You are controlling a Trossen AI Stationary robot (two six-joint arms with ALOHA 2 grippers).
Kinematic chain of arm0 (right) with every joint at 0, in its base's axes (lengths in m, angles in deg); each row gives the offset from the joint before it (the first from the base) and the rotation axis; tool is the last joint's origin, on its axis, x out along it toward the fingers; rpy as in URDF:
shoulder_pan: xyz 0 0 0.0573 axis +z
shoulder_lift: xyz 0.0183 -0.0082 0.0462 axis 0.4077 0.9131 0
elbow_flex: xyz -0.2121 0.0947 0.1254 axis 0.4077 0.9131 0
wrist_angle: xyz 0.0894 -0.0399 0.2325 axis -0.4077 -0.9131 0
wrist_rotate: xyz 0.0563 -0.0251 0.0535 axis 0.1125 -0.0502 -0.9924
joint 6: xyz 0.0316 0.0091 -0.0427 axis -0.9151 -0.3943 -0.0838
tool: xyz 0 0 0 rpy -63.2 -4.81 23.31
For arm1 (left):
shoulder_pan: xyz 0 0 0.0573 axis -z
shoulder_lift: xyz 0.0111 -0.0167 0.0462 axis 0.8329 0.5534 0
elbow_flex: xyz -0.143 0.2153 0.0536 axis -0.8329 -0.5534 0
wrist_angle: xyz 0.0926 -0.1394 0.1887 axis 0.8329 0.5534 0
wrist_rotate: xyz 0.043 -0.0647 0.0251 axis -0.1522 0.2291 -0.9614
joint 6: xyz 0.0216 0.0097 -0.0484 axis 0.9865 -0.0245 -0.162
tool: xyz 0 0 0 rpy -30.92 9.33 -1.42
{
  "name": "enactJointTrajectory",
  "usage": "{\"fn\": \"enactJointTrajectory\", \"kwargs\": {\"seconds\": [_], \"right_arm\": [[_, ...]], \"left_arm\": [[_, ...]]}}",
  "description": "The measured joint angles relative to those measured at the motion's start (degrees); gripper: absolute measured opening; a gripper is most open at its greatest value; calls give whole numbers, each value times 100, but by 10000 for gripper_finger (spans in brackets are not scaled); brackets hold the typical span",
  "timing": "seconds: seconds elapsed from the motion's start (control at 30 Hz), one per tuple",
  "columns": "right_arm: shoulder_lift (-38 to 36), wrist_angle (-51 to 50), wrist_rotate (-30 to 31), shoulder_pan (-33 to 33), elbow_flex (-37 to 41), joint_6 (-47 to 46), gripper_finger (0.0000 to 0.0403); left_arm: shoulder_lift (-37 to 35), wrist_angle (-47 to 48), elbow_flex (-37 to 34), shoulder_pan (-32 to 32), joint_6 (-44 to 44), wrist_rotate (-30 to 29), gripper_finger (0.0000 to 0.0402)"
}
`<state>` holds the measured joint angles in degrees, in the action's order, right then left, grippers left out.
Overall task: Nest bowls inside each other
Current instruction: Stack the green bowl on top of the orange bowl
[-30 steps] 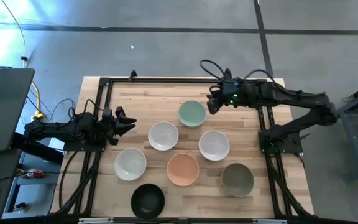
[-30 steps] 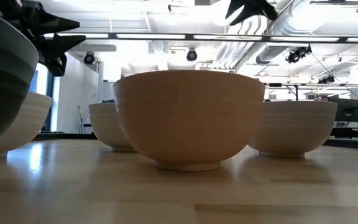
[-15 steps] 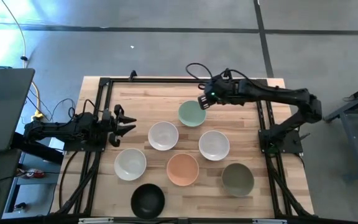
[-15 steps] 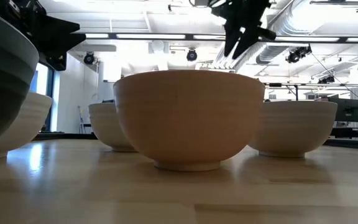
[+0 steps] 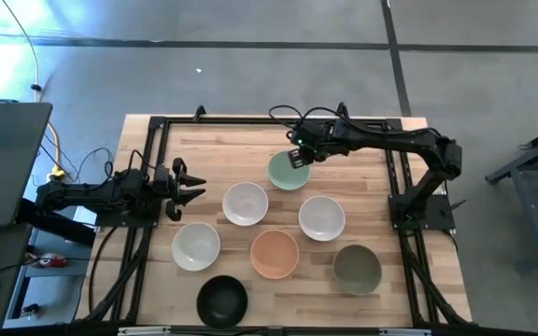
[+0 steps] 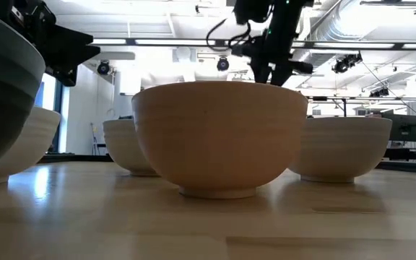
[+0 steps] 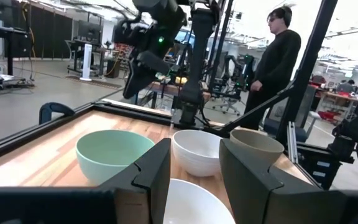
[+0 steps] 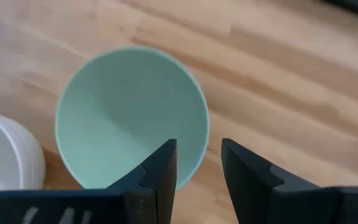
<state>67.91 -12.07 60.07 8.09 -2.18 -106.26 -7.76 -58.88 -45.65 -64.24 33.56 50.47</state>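
The right gripper is shown farther toward the table's middle than half a second earlier, now poised over the far rim of the mint green bowl; a second earlier it was held well off to the bowl's right. In the right wrist view its two dark fingers are seen parted, straddling the bowl's rim, with one finger over the interior and the other outside; nothing is gripped.

The left gripper is unchanged at the table's left edge, its fingers spread and empty, aimed toward the bowls.

All seven bowls are set upright, mouths facing up, none nested; being round, no long axis is presented. The mint green bowl lies farthest back. Just in front of it are two white bowls, one left and one right. In the next row are found a third white bowl, the peach-orange bowl and the olive-grey bowl. The black bowl is placed nearest the front edge of the wooden table.

A person is visible standing in the room beyond the table.
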Motion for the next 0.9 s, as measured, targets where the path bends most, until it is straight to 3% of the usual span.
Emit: {"fn": "enactJointTrajectory", "kwargs": {"seconds": [0.3,0.9], "right_arm": [[147,-483,-657,-490,0,-145,117],[868,-20,-1287,-711,2,282,117]], "left_arm": [[0,11,0,0,-10,-70,127],[-2,53,0,1,-156,-195,127]]}}
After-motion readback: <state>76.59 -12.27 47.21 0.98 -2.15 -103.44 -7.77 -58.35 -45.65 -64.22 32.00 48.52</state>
